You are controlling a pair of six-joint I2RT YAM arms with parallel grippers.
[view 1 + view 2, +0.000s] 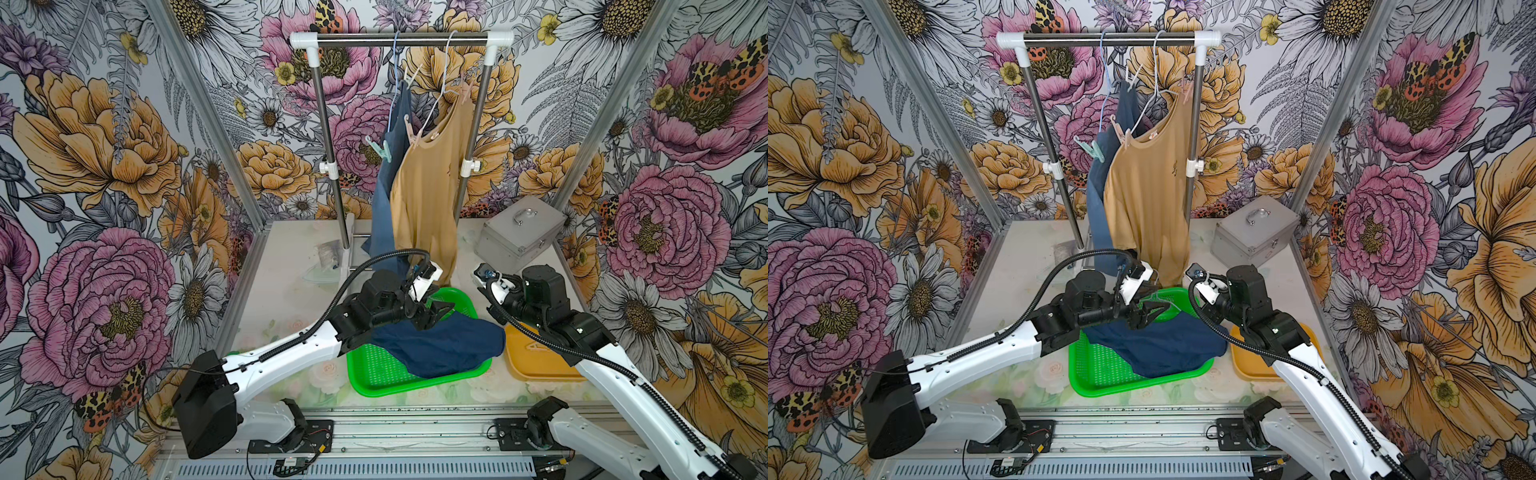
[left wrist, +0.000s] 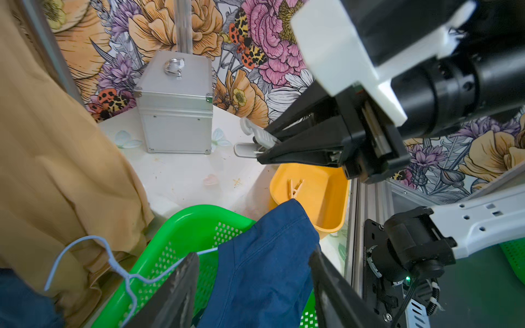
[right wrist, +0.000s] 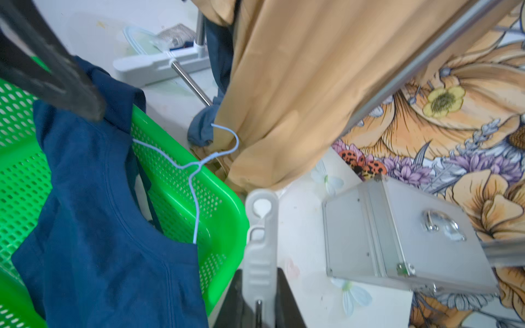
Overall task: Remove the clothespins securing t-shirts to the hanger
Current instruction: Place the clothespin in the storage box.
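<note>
Grey clothespin (image 3: 261, 227) sits closest in the right wrist view, gripped at one end by the right pincer (image 3: 259, 284), whose jaws are closed tight on it. Just below that pincer a yellow tub (image 2: 326, 198) on the bench (image 1: 291, 291) holds a beige clothespin (image 2: 295, 188). The left pincer (image 2: 254, 255) hovers with its jaws part open, holding nothing. Directly under it the navy t-shirt (image 1: 436, 349) lies in a green basket (image 1: 374, 374) on a pale wire hanger (image 3: 196, 176). Beyond both pincers, the tan t-shirt (image 1: 428, 199) and slate-blue t-shirt (image 1: 386, 199) hang from the rack (image 1: 399, 38). A mint clothespin (image 1: 382, 149) and a pinkish clothespin (image 1: 411, 126) are clipped near their shoulders.
</note>
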